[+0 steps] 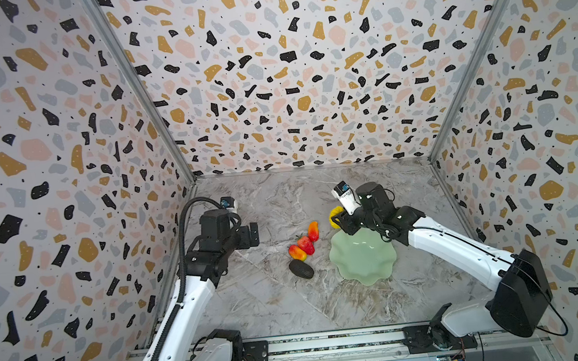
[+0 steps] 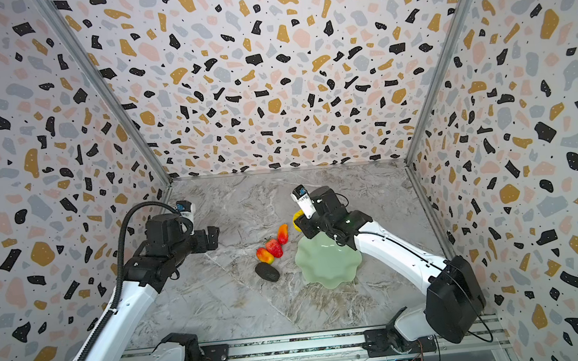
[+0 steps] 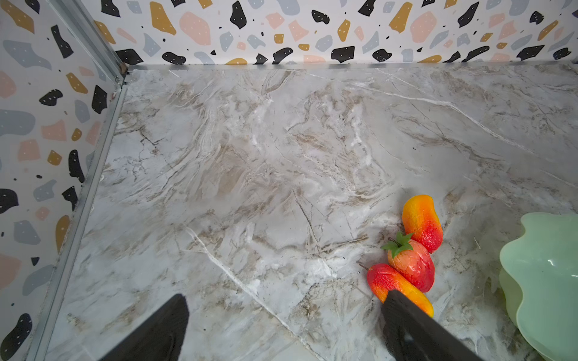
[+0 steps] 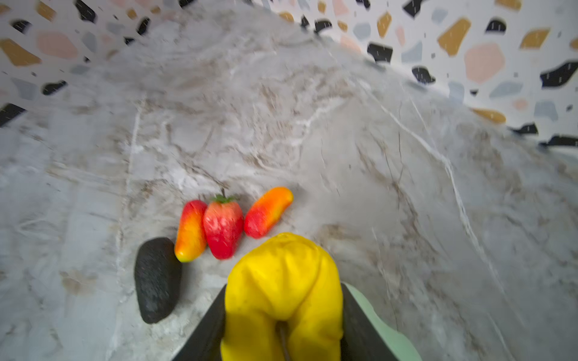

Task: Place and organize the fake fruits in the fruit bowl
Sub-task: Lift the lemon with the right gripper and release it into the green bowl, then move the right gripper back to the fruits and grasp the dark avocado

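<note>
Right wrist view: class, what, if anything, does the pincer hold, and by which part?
The right pincer is shut on the bumpy yellow fruit, clamping its two opposite sides. The left pincer is open, holding nothing.

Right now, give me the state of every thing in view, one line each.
right gripper, shut on yellow fruit
yellow fruit, gripped, not in bowl
left gripper, open, empty
fruit bowl, upright, empty
strawberry, lying on the table, outside the bowl
farther red-orange fruit, on table, outside bowl
nearer red-orange fruit, on table, outside bowl
dark oval fruit, on table, outside bowl
</note>
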You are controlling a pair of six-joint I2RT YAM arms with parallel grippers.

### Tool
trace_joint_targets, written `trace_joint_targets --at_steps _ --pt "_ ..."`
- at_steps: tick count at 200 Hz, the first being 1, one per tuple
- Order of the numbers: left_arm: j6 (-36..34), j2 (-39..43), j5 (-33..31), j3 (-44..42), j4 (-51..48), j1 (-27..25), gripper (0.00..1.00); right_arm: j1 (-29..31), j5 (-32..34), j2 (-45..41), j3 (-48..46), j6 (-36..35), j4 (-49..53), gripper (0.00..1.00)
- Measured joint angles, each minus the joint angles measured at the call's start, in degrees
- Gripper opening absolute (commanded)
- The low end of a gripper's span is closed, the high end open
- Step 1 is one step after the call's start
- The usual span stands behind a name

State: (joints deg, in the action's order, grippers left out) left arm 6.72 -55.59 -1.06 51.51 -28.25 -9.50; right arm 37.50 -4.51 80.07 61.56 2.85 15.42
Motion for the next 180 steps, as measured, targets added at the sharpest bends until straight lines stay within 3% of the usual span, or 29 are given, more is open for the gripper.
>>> trace_joint_targets --at_steps 76,144,180 --pt "0.11 -0.22 0.46 0.00 -0.07 -0.33 0.99 -1.01 0.94 2.95 -9.81 3.17 -0.48 0.23" --pt "0.11 -0.09 0.59 0.00 -0.07 -0.33 1.00 -1.01 2.86 0.68 -17.88 6.58 -0.92 0.24" --pt "0.09 -0.09 0.63 0.00 -0.09 -0.44 1.00 -1.01 2.89 0.00 -19.34 7.85 -2.43 0.38"
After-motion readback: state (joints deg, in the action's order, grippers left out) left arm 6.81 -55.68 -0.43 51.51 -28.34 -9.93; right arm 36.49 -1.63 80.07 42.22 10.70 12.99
